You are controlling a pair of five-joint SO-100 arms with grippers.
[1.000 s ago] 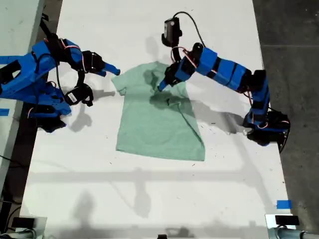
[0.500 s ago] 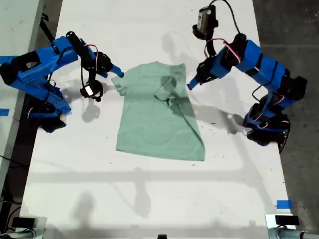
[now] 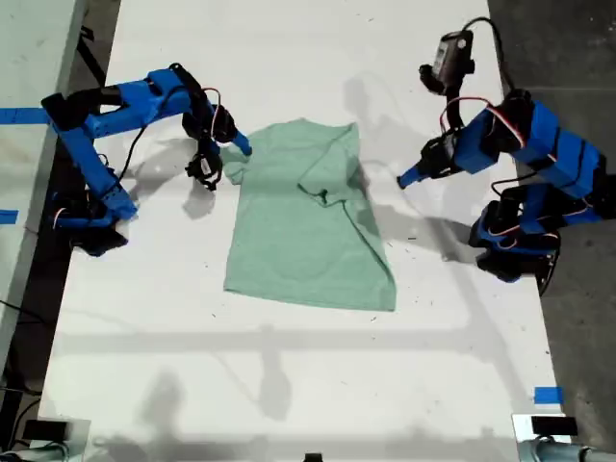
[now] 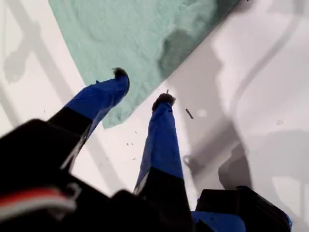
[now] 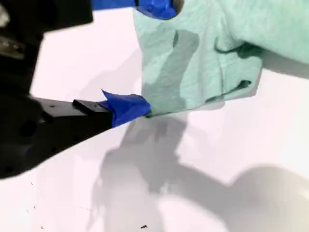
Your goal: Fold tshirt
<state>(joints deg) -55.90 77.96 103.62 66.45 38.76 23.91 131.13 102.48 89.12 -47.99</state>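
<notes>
On the white table (image 3: 289,385) you've got the tshirt (image 3: 303,226) lying around the middle of the exterior view, collar end toward the top, hem toward the bottom. Look at its edge on the exterior view's right: that sleeve is turned in over the chest, leaving a rumpled ridge of cloth there. The sleeve on the exterior view's left lies spread out flat.

Now my second gripper (image 3: 241,146), and you'll see it right at that flat sleeve, on the arm reaching in from the exterior view's left. Check its wrist view: the fingers (image 5: 126,107) are spread wide, one tip touching the sleeve's edge against the table, the other up above the cloth (image 5: 207,53). Nothing is pinched. The sleeve simply sits in the gap of my second gripper (image 5: 145,58).

Over to my first gripper (image 3: 404,180), and you'll find it clear of the shirt on the exterior view's right, hovering above bare table, pointing toward the folded side. From its own camera my first gripper (image 4: 142,86) shows both blue fingers parted and empty, with the mint cloth (image 4: 145,34) and its slanting edge just ahead of the tips.

Down in the exterior view's bottom right corner, a strip of blue tape (image 3: 548,395) sits at the table's edge.
</notes>
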